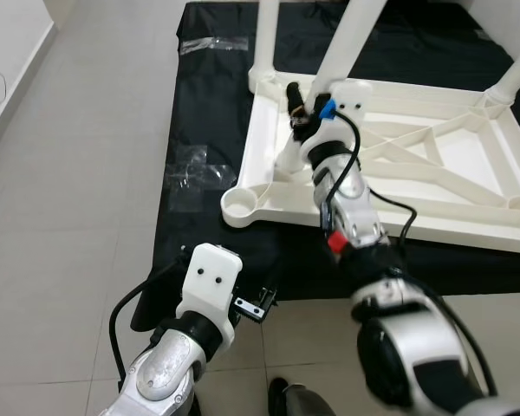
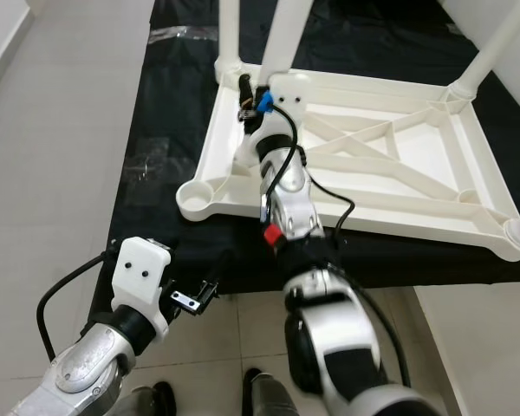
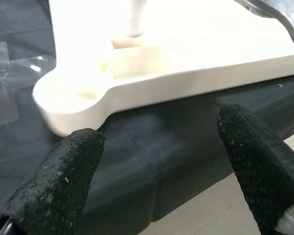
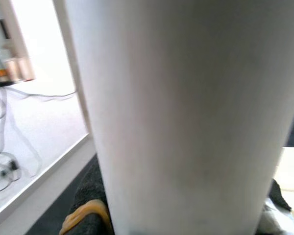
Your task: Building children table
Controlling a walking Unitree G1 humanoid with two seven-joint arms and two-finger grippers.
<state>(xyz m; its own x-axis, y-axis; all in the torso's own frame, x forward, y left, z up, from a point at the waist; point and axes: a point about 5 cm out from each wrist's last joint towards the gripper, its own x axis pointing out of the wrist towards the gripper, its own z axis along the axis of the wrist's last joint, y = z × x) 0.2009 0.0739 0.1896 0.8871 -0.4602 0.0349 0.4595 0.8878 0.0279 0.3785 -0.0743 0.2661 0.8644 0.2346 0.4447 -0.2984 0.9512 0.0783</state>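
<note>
White plastic dominates the scene: an upside-down children's table point(image 1: 433, 165) lies on a black sheet point(image 1: 208, 113) spread over a raised table top, its ribbed underside facing up and several legs standing in their corner sockets. The empty round socket point(image 1: 240, 204) at the near-left corner holds nothing. The right tool point(image 1: 305, 111) reaches across the frame's near edge with a loose leg point(image 1: 347, 48) held above the underside; the right wrist view shows that leg close up between its black fingers point(image 4: 88, 205), which appear pressed against it. The left tool point(image 1: 258, 305) hovers low over the sheet's near edge, its padded fingers point(image 3: 63, 181) spread apart, facing the empty socket. Clear plastic wrapping point(image 1: 191, 169) lies on the sheet beside the table.
</note>
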